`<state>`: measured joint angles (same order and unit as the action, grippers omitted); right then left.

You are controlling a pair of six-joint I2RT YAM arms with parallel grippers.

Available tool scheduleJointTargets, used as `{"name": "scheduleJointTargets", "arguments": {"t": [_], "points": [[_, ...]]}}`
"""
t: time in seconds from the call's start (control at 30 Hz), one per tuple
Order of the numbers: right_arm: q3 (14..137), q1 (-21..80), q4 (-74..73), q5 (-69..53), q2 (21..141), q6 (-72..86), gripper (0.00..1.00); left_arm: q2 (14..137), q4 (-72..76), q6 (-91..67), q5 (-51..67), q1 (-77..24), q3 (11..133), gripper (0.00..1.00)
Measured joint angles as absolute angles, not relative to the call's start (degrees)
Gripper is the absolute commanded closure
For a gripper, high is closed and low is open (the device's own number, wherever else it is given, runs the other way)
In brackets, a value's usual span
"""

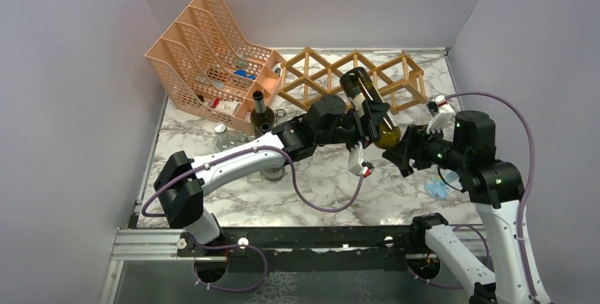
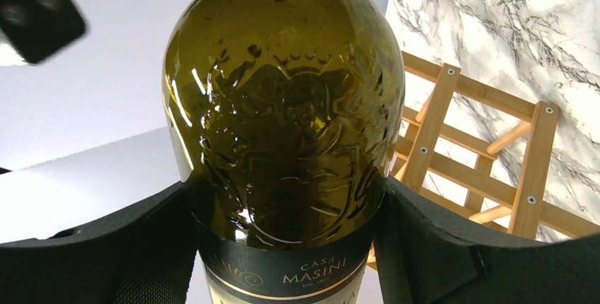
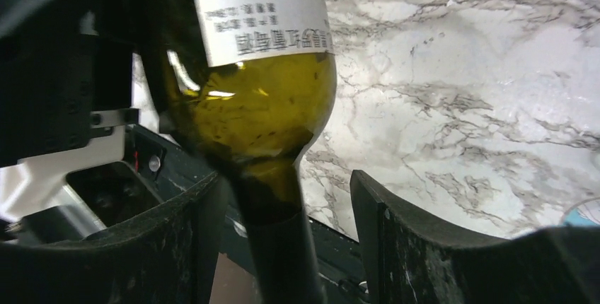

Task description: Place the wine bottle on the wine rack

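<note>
My left end effector [image 1: 373,114] pinches the wine bottle [image 1: 357,85] aloft, just over the wine rack [image 1: 311,81] at the far edge of the surface [image 1: 318,184]. My right end effector [image 3: 283,247] seems spread around the neck. Seating the bottle in a cell remains.

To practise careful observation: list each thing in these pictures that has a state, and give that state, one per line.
wine bottle, held aloft, tilted, not yet racked
left gripper, shut on the bottle's body
right gripper, open, fingers either side of the neck
wine rack, visible cells empty
green bottle, standing upright
</note>
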<state>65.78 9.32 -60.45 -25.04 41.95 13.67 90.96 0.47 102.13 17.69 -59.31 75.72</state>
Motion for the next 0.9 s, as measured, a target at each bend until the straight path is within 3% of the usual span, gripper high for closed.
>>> {"name": "scheduleJointTargets", "arguments": {"t": [0.43,0.53,0.67,0.73,0.77,0.83,0.87,0.9], "points": [[56.9,9.4,-51.0,-31.9,42.1,16.7,0.55,91.0,-1.9,103.4,18.4,-58.6,77.2,1.00],[56.6,9.4,-50.3,-32.9,42.1,16.9,0.69,91.0,-1.9,103.8,18.4,-58.6,77.2,1.00],[55.9,10.0,-49.1,-35.5,42.0,16.4,0.96,91.0,-2.0,103.5,18.4,-58.4,77.2,1.00],[55.8,10.0,-49.0,-35.4,42.0,16.6,0.99,91.0,-2.1,103.6,18.4,-58.4,77.2,1.00],[55.8,10.0,-48.9,-35.4,42.0,16.7,0.99,91.0,-2.0,103.5,18.4,-58.4,77.2,0.88],[55.9,10.0,-48.9,-35.2,41.8,16.7,0.99,91.0,-1.9,103.4,18.4,-58.4,77.2,0.33],[55.9,10.0,-48.9,-35.0,41.6,16.8,0.99,91.0,-1.7,103.4,18.4,-58.4,77.2,0.14],[56.1,10.0,-49.0,-34.7,41.4,16.9,0.99,91.0,-1.1,103.1,18.5,-58.4,77.1,0.03]]}}
